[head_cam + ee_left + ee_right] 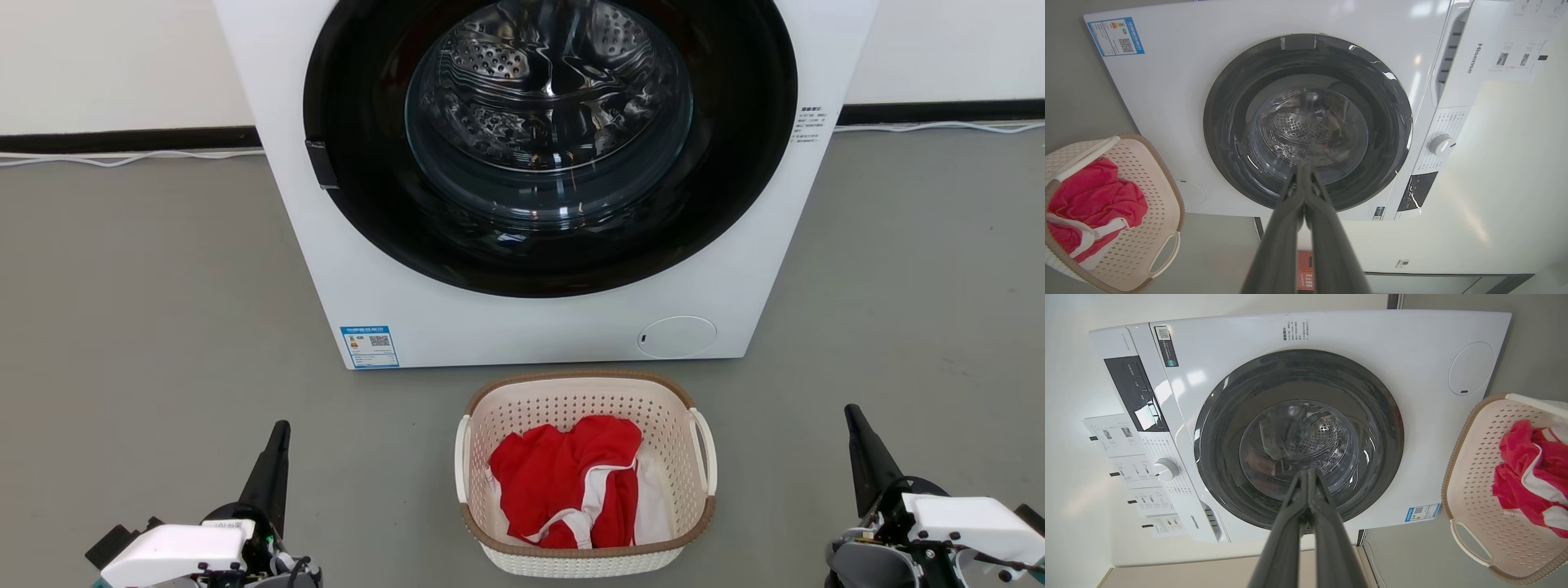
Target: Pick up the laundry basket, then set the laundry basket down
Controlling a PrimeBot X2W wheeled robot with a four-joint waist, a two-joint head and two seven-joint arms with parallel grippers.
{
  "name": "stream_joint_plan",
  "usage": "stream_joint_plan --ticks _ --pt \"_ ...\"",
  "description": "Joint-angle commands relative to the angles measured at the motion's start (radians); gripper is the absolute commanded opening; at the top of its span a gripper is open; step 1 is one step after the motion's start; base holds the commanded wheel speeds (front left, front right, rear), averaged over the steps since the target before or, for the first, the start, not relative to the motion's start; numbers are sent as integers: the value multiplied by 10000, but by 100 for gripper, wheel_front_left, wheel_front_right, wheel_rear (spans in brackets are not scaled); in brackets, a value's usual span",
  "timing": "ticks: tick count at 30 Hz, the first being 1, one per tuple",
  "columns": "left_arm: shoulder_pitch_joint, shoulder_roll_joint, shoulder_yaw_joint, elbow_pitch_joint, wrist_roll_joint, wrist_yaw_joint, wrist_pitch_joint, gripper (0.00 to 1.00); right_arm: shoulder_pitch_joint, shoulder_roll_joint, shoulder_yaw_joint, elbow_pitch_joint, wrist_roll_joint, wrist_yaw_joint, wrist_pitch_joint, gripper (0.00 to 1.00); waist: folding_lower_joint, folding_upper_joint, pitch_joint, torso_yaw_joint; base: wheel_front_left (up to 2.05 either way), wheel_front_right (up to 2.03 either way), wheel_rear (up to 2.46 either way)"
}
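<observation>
Laundry basket [563,406] stands upright on the grey floor [147,310], mouth facing up, just in front of the white washing machine [392,269] and near the middle of its front panel. Whether the far brown rim touches the machine cannot be told.

Orientation: the white handles [705,449] sit on the basket's left and right ends. The handle-to-handle line runs left to right, parallel to the machine's front. That span reads as the longer axis in the head view, though the downward angle shortens the front-to-back depth, so it is not certain.

Contents: a crumpled red garment [563,474] with white trim, lying low inside, towards the near wall.

Left hand [280,433] is low at the left, fingers pressed together, tips pointing up-view towards the machine; well apart from the basket. Its wrist view shows the hand [1303,169] closed on nothing, with the basket [1167,179] off to one side.

Right hand [853,416] mirrors it at the right, fingers together, empty, also well clear. Its wrist view shows the closed hand [1308,473] against the machine's door.

The basket lies between the two hands.
</observation>
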Motion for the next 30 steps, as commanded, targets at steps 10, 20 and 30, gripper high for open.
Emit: stream_joint_plan --ticks 10,20,30 --pt "-557 135 305 -290 -5 -144 62 0 -410 -104 192 -294 66 71 75 0 0 0 0 0 0 0 0" --pt "57 -26 -9 130 2 19 -24 100 68 15 21 103 -7 -6 -6 100 0 0 1 0 0 0 0" --pt "123 -21 -200 175 128 6 -309 100 182 13 132 -11 -255 2 -292 100 6 0 -12 -5 0 0 0"
